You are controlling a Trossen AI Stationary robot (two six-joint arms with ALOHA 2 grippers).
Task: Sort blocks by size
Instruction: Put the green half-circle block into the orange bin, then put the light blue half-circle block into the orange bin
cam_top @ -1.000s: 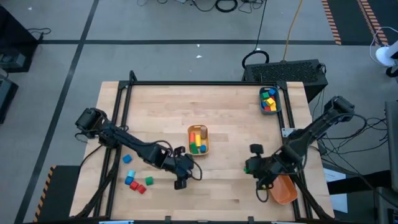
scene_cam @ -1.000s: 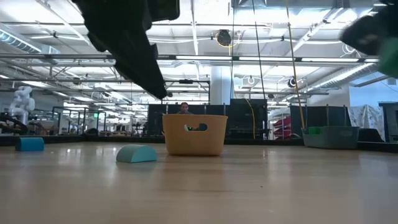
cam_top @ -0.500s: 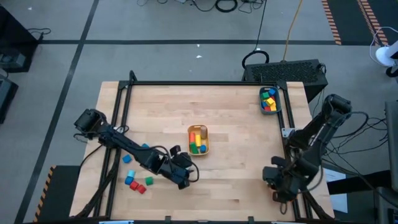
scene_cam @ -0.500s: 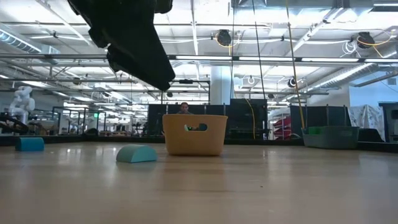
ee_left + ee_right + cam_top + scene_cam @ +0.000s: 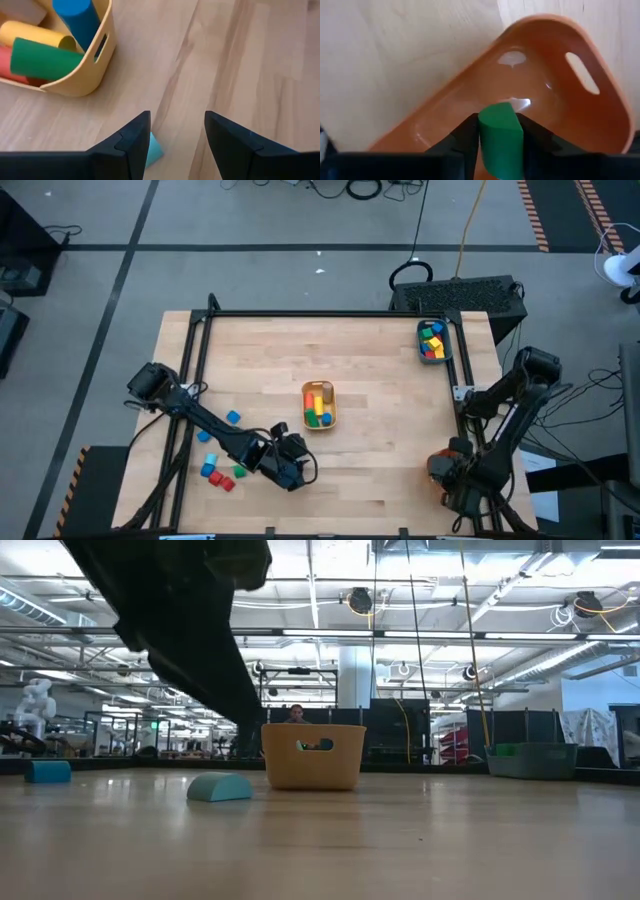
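My right gripper [image 5: 500, 131] is shut on a green block [image 5: 500, 136] above the orange bin [image 5: 580, 107] at the table's near right corner [image 5: 437, 464]. My left gripper [image 5: 177, 134] stands open, tipped down over bare wood near the yellow bin [image 5: 85, 75], left of the table's middle [image 5: 292, 471]. A cyan block [image 5: 154, 149] lies on the table just inside one of its fingers, apart from it as far as shows. More blocks lie loose at the near left: blue [image 5: 232, 418], green [image 5: 239, 470], red [image 5: 224, 482]. My right gripper pinches the green block by two opposite sides [image 5: 485, 137] between its two fingers. The fingers [image 5: 468, 136] point down from above. The block hangs clear above the inside of the orange bin, its rounded top showing.
The yellow bin [image 5: 319, 404] at mid-table holds long coloured cylinders. A teal bin [image 5: 432, 341] with blocks stands at the far right. In the low view a cyan half-round block [image 5: 218, 787] and a blue block [image 5: 48, 771] lie left of the yellow bin [image 5: 313, 756].
My right gripper has swung toward the table's near right corner with the green block, sunk and turned, and now hangs over the orange bin. My left gripper has hardly moved but has turned a little; its fingers stay open.
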